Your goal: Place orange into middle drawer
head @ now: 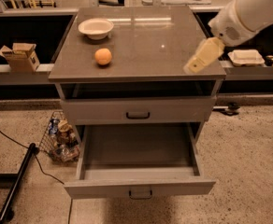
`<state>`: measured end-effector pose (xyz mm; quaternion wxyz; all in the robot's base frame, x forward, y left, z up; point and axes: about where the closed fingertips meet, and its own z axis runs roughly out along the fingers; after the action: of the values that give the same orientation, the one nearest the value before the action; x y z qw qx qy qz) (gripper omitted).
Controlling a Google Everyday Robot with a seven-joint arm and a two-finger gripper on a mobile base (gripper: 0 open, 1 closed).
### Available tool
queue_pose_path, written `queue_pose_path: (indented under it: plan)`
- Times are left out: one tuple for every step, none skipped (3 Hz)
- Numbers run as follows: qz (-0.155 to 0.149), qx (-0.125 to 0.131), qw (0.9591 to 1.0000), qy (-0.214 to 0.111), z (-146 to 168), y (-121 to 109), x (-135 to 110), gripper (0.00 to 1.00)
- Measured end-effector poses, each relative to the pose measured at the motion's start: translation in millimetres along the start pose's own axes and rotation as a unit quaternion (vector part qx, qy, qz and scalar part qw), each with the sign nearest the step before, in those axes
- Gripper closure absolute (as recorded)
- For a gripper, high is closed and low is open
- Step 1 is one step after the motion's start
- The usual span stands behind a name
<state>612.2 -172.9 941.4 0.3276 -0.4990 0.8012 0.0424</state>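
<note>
The orange (103,56) sits on the grey cabinet top (150,36), left of centre, in front of a white bowl (96,28). The middle drawer (139,155) is pulled out wide and its inside is bare; its front with the loop handle (141,192) faces me. A like drawer front (137,111) above it is closed. My gripper (198,62) hangs over the right front part of the cabinet top, well to the right of the orange, with nothing seen in it. The white arm (248,10) reaches in from the upper right.
A wire basket of clutter (61,136) stands on the floor left of the cabinet, by a black pole (15,185) and cable. A cardboard box (18,56) sits on the left ledge, a white container (245,56) on the right ledge.
</note>
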Motion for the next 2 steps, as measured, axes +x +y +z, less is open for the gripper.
queue_pose_path:
  plan:
    - [0.019,0.005,0.9981,-0.058,48,-27,-45,0.0]
    - [0.027,0.0,0.9949,-0.097,82,-43,-86,0.0]
